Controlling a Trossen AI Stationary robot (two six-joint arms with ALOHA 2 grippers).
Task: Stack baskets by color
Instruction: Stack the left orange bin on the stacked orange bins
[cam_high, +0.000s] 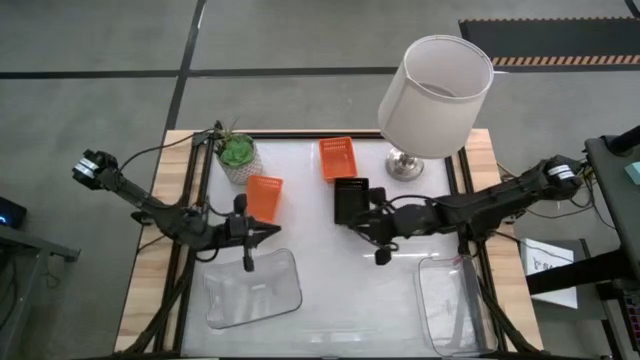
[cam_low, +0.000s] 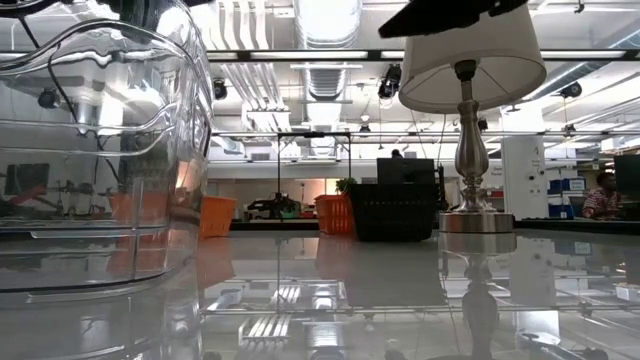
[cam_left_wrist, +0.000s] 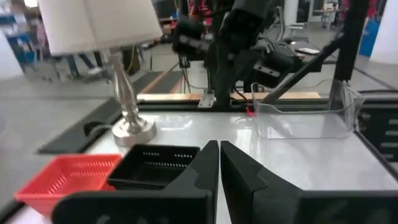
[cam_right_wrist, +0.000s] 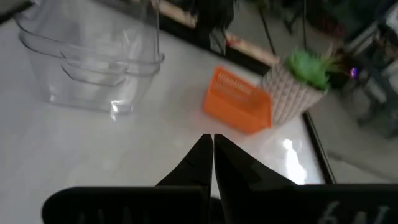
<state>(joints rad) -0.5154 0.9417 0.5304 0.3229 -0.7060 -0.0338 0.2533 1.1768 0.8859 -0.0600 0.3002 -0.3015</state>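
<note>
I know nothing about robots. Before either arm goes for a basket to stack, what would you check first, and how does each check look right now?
1. Left pincer empty: ok, shut on nothing, above the near-left clear tray.
2. Right pincer empty: ok, shut on nothing, near the black basket.
3. Pincers open enough to grab: not ok, both are closed.
4. Orange baskets reachable: ok, one sits beside the potted plant, another lies farther back, both uncovered.
5. Lamp clear of the arms: cannot tell; its shade overhangs the table's back right.
6. Baskets already stacked by color: not ok, the two orange ones lie apart.
</note>
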